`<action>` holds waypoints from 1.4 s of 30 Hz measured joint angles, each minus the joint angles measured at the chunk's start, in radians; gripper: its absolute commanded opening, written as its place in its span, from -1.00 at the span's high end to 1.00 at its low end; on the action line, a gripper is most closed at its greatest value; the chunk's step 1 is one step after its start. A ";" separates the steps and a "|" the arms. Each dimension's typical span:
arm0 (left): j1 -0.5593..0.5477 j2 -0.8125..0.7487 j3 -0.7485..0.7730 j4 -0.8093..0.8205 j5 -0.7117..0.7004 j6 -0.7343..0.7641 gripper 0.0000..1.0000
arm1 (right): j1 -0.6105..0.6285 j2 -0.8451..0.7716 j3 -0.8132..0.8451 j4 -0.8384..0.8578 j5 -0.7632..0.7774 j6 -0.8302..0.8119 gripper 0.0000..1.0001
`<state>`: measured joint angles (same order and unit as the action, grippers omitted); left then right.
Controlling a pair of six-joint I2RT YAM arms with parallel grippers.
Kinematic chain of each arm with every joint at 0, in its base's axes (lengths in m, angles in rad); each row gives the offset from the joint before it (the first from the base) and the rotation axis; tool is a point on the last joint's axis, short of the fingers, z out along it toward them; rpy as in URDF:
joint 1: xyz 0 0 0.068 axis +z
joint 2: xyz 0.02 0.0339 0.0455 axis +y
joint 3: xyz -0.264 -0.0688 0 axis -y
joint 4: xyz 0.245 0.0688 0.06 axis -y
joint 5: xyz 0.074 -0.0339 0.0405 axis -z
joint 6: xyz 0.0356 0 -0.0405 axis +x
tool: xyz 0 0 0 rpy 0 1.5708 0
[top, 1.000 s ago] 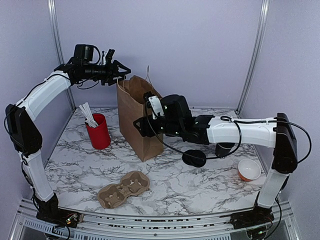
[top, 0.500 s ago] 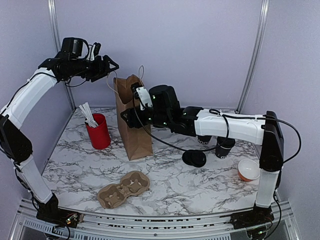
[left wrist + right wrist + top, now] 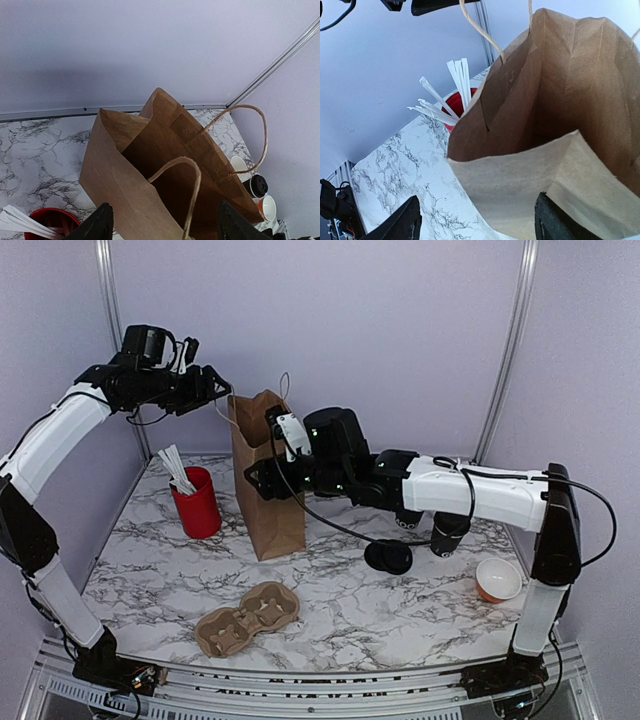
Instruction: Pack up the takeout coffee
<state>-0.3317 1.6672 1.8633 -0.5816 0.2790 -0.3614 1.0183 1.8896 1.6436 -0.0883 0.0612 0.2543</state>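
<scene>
The takeout coffee (image 3: 448, 535), a small black lidded cup, stands on the table at the right, behind my right forearm; it also shows in the left wrist view (image 3: 258, 185). A brown paper bag (image 3: 268, 490) stands open at the back middle of the table. My left gripper (image 3: 213, 388) is open and hovers above the bag's left rim, with one twine handle (image 3: 192, 190) rising between its fingers (image 3: 102, 224). My right gripper (image 3: 260, 468) is open at the bag's right side, with both fingers outside the bag.
A second black cup with a white inside (image 3: 405, 518) stands next to the coffee. A loose black lid (image 3: 388, 557) lies in front. An orange bowl (image 3: 497, 580) sits far right. A red cup of white sticks (image 3: 197, 502) stands left. A cardboard cup carrier (image 3: 248, 618) lies near the front.
The bag has slid left and turned narrower toward the camera. My left gripper has drawn back to the left, and my right arm has followed the bag left.
</scene>
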 measured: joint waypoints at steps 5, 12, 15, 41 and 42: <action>-0.018 -0.035 -0.023 0.001 0.000 0.012 -0.31 | 0.000 -0.063 -0.027 -0.023 0.000 0.010 -0.57; -0.030 -0.075 -0.080 0.013 -0.010 0.014 -0.04 | 0.000 -0.113 -0.055 -0.075 0.000 0.040 -0.73; -0.031 -0.094 -0.124 0.021 -0.015 0.007 0.09 | 0.000 -0.127 -0.069 -0.118 -0.017 0.069 -0.75; -0.035 -0.160 -0.201 0.110 -0.020 -0.021 -0.02 | 0.247 0.227 0.060 -0.500 -0.171 0.188 -0.61; -0.035 -0.164 -0.202 0.111 -0.023 -0.020 -0.06 | 0.254 0.240 0.083 -0.512 -0.173 0.188 -0.59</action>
<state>-0.3668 1.5028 1.6615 -0.4709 0.2565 -0.3817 1.2724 2.1300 1.7264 -0.6006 -0.1120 0.4419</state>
